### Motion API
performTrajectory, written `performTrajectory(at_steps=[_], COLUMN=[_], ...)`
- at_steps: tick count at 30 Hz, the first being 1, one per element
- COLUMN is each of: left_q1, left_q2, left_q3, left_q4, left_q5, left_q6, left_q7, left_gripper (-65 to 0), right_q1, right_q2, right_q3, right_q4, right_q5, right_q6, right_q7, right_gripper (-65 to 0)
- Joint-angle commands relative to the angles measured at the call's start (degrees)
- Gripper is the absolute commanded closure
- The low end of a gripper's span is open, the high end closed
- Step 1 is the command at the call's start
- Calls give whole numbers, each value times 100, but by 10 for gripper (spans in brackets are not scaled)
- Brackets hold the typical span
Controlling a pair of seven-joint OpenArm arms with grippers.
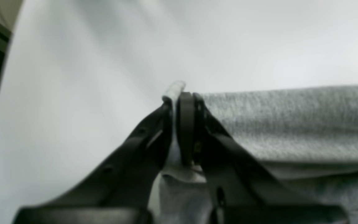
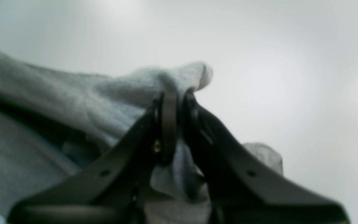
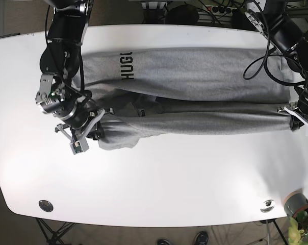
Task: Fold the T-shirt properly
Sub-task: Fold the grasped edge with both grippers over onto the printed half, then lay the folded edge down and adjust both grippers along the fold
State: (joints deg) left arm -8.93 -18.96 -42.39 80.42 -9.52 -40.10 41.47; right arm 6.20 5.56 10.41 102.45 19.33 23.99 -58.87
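A grey T-shirt [image 3: 195, 76] with dark lettering lies across the white table [image 3: 159, 178], its near edge folded over toward the middle. My left gripper [image 1: 183, 96] is shut on the shirt's edge [image 1: 278, 124] and shows at the right in the base view [image 3: 296, 116]. My right gripper [image 2: 176, 96] is shut on a bunched fold of the shirt [image 2: 129, 90] and shows at the left in the base view [image 3: 95, 128]. Both hold the cloth up, well above the table.
The table's front half is bare white surface. Two round metal fittings [image 3: 45, 205] [image 3: 267, 205] sit near the front edge. A plant pot [image 3: 297, 204] stands off the front right corner. Cables [image 3: 266, 56] hang by the left arm.
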Motion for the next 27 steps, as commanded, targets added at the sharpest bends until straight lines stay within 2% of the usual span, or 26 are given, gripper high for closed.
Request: performTrajectory(at_steps=[1, 7, 14, 27], left_q1=[9, 335, 739, 1451], left_q2=[-121, -121, -121, -148], left_q3=[-20, -20, -29, -29], left_q4=[375, 586, 595, 578], left_q5=[-72, -72, -81, -81], left_q6=[10, 10, 10, 10], left_q7=[-90, -90, -90, -90], left_gripper=[0, 0, 0, 0], right_q1=[-123, -809, -1494, -2048], right_q2=[55, 11, 46, 46], right_q3=[71, 273, 765, 835], right_q4=[484, 1020, 1126, 1091], right_q5=[23, 40, 937, 937], right_q6=[-12, -12, -56, -65], right_q7=[89, 89, 89, 107], right_gripper=[-29, -29, -29, -32])
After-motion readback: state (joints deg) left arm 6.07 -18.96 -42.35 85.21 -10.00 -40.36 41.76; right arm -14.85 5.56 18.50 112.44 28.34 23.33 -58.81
